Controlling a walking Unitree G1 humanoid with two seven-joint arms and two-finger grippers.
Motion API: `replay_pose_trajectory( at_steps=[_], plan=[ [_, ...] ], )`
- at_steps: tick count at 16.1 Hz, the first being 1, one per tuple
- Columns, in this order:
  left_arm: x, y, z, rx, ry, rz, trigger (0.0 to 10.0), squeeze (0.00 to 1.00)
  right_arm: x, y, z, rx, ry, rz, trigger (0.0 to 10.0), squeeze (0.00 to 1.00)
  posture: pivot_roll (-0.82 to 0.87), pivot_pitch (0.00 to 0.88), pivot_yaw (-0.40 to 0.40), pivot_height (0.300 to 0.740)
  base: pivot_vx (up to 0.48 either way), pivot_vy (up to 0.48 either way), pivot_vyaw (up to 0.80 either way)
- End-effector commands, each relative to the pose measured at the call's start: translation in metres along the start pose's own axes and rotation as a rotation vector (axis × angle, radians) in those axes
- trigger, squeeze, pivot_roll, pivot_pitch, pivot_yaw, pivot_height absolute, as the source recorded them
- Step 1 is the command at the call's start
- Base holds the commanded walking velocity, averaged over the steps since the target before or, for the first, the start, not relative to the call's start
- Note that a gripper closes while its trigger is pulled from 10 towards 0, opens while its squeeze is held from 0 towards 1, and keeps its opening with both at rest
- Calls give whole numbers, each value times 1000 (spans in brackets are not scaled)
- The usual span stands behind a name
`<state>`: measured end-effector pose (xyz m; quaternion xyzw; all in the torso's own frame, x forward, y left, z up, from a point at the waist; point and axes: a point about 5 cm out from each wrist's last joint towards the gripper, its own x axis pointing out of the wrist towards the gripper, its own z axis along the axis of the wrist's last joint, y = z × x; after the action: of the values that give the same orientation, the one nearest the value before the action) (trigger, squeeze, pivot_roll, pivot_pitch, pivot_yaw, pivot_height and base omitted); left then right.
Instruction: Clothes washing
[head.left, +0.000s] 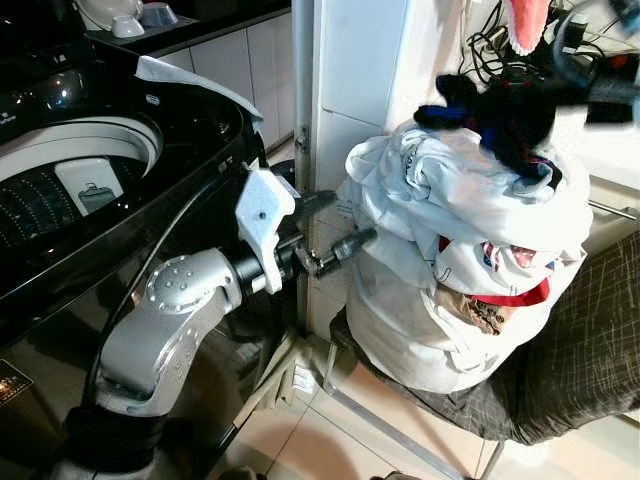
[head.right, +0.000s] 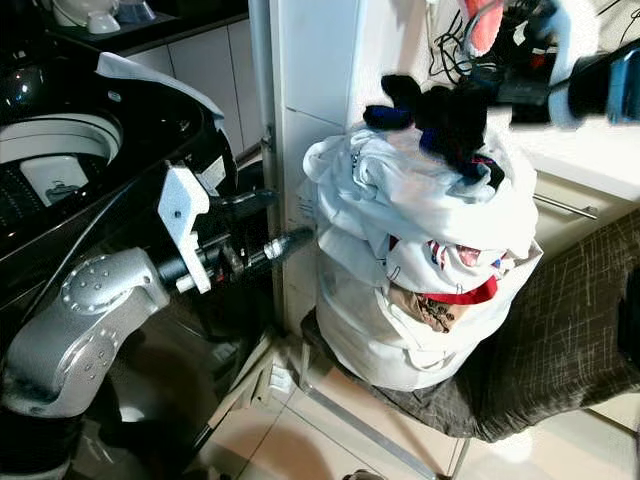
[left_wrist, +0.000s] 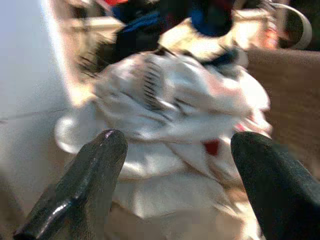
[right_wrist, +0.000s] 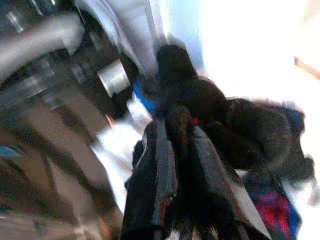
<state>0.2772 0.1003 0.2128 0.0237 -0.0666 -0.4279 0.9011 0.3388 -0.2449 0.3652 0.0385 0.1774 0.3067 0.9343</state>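
A heap of white clothes (head.left: 460, 250) with red trim sits on a chair, with a black and blue garment (head.left: 500, 110) on top. My left gripper (head.left: 335, 222) is open just left of the heap at mid height; in the left wrist view its fingers (left_wrist: 100, 170) frame the white cloth (left_wrist: 170, 100). Above the heap, blurred, my right gripper (head.right: 520, 85) is shut on the black garment (right_wrist: 240, 130), with the cloth pinched between its fingers (right_wrist: 160, 165). The black top-loading washing machine (head.left: 200, 120) stands at the left, its lid up and its drum (head.left: 60, 190) open.
The chair has a dark checked cover (head.left: 590, 350) and metal legs (head.left: 380, 420) on a tiled floor. A white pillar (head.left: 350, 80) stands between washer and chair. Cables (head.left: 500, 40) hang behind the heap. White cabinets (head.left: 240, 60) line the back wall.
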Motion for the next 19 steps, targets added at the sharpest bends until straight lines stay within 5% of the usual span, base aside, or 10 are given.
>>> replay_pose_trajectory(
  at_steps=[1, 3, 4, 5, 7, 8, 10, 14, 19],
  plan=[
    [3, 20, 16, 31, -70, 139, 10000, 0, -8, 11, 20, -155, -178, -17, 0, 0, -66, 0, 11, 740, 0, 0, 0],
    [11, 36, 30, -46, -157, 270, 10000, 0, 0, 22, 1, -300, -223, -52, 0, 0, -58, 0, 34, 740, 0, 0, 0],
    [14, 37, 35, -60, -200, 282, 10000, 714, 4, 24, -9, -293, -232, -51, 0, 0, -57, 0, 44, 740, 0, 0, 0],
    [18, 38, 41, -66, -244, 312, 10000, 1000, 10, 29, -22, -262, -289, -40, 0, 0, -62, 0, 59, 740, 0, 0, 0],
    [24, 33, 47, -140, -299, 308, 10000, 1000, 11, 47, -30, -272, -474, 30, 0, 0, -68, 0, 71, 740, 0, 0, 0],
    [31, 23, 52, -245, -347, 234, 10000, 1000, 16, 70, -40, -302, -593, 66, 0, 0, -78, 0, 75, 740, 0, 0, 0],
    [34, 13, 53, -329, -364, 141, 10000, 1000, 18, 84, -47, -327, -679, 62, 0, 0, -84, 0, 76, 740, 0, 0, 0],
    [29, 0, 55, -586, -459, 12, 10000, 1000, 29, 116, -71, -286, -748, 89, 0, 0, -86, 0, 67, 740, 0, 0, 0],
    [19, -5, 63, -748, -565, -77, 10000, 1000, 36, 129, -89, -263, -754, 79, 0, 0, -84, 0, 66, 740, 0, 0, 0]
  ],
)
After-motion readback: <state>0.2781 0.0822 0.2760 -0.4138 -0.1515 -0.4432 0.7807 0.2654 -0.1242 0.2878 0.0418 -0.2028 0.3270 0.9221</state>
